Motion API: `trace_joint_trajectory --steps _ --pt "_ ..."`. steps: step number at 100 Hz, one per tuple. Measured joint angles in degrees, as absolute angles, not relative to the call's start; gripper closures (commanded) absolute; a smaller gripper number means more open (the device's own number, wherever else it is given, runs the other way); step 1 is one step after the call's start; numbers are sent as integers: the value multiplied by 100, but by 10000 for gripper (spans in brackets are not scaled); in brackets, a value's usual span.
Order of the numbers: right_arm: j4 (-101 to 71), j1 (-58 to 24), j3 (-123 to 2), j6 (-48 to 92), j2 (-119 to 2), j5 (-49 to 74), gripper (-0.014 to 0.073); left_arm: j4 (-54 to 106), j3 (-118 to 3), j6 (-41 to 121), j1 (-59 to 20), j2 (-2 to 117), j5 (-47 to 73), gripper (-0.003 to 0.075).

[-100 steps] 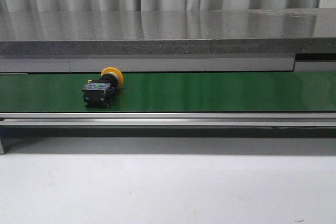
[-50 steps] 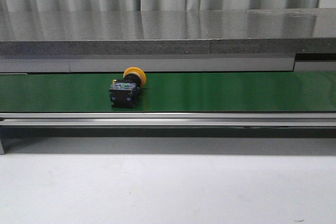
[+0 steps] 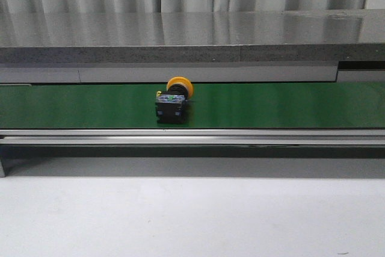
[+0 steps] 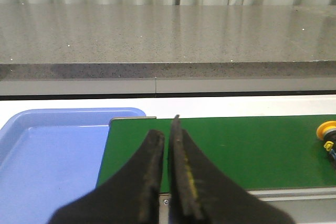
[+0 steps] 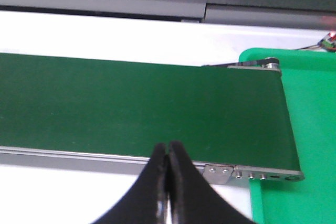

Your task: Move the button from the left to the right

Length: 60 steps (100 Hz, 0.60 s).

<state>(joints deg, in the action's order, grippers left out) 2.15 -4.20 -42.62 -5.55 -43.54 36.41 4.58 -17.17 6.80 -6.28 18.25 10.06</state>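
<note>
The button (image 3: pixel 173 100) lies on its side on the green conveyor belt (image 3: pixel 271 105), near the belt's middle, its orange-yellow cap pointing away from me and its black body towards me. In the left wrist view the button (image 4: pixel 328 135) shows only at the frame's edge, far from my left gripper (image 4: pixel 167 127), which is shut and empty over the belt's left end. My right gripper (image 5: pixel 167 150) is shut and empty at the belt's near rail by its right end. Neither gripper shows in the front view.
A blue tray (image 4: pixel 47 156) sits beside the belt's left end. A green tray (image 5: pixel 310 140) sits past the belt's right end. A grey stone counter (image 3: pixel 192 34) runs behind the conveyor, and white tabletop (image 3: pixel 192 215) lies in front of it.
The button has travelled to the right along the belt, from the left part to about the middle. No gripper touched it.
</note>
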Motion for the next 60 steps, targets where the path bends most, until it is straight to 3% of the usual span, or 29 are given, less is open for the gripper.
trace_joint_trajectory --steps 41,50,60 --pt "114 -420 -4741 -555 -5775 4263 649 458 -1717 680 -628 1825 1006 715" --pt "114 -420 -4741 -555 -5861 4275 571 458 -1717 680 -628 1825 1006 715" --pt "102 -420 -4741 -555 -5874 4286 399 458 -1717 680 -628 1825 1006 715"
